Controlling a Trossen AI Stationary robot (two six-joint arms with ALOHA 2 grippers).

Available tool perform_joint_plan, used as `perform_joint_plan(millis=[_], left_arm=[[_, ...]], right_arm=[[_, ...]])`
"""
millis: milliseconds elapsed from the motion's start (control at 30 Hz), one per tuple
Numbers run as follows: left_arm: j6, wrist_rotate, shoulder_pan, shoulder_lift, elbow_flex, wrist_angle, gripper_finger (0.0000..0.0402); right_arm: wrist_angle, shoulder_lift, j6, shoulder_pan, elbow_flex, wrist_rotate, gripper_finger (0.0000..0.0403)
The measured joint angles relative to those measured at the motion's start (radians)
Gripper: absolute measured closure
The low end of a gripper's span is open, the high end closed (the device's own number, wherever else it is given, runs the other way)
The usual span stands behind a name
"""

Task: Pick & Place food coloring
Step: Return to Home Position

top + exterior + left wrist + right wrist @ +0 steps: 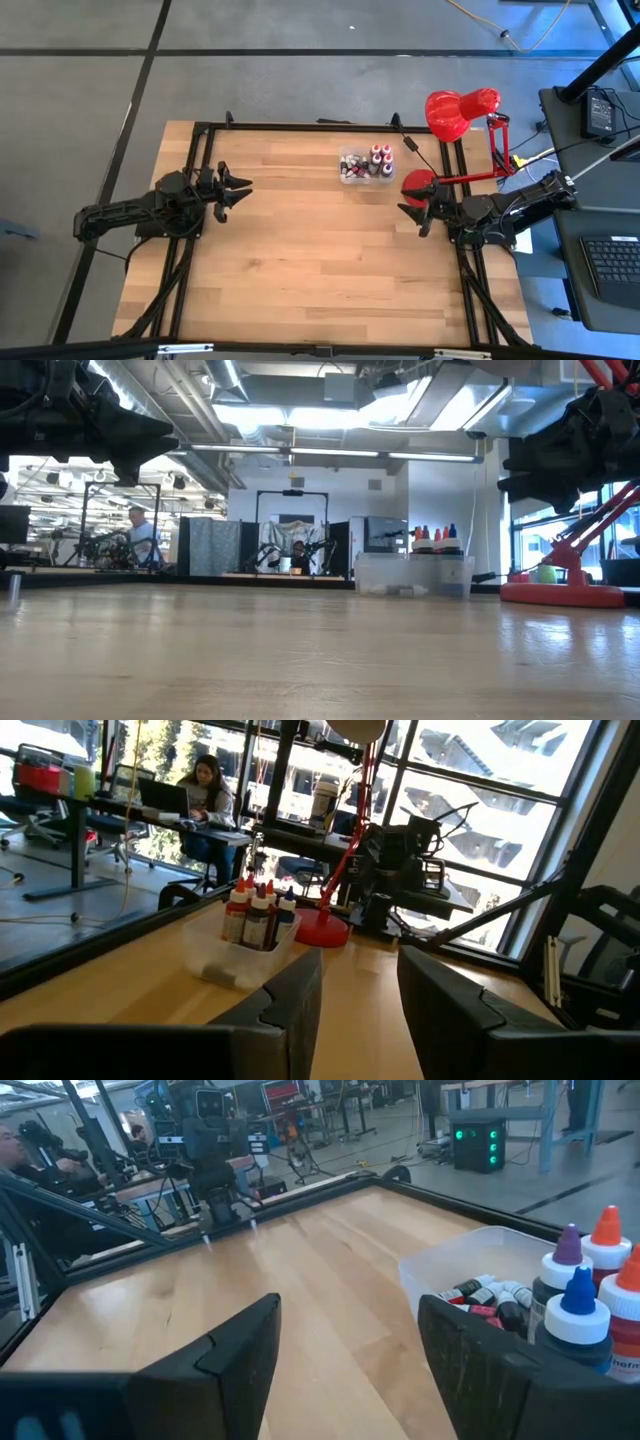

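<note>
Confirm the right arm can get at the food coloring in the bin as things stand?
Probably yes. The right gripper is open and faces the bin, with bare table between them. The bin is open-topped, food coloring bottles standing inside. The lamp base beside it could crowd the approach.

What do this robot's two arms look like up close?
The left arm and right arm are both black, built of chunky jointed segments. The left tool and right tool each have two broad, flat dark fingers, each with a small stepped notch. No markings show.
</note>
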State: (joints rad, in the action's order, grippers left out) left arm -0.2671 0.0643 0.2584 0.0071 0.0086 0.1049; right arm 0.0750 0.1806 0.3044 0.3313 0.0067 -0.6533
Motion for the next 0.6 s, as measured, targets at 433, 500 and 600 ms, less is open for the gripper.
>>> perform_joint_plan(millis=[433,500,600], left_arm=[[0.0,0.0,0.0,0.0,0.0,0.0,0.0274],[0.0,0.0,0.0,0.0,0.0,0.0,0.0274],[0.0,0.0,0.0,0.0,0.0,0.0,0.0275]], right_arm=[[0.0,-0.024,-0.03,0.0,0.0,0.062,0.0164],[0.0,-0.056,-0.075,0.0,0.0,0.074,0.0164],[0.0,-0.105,-0.127,0.0,0.0,0.083,0.0164]])
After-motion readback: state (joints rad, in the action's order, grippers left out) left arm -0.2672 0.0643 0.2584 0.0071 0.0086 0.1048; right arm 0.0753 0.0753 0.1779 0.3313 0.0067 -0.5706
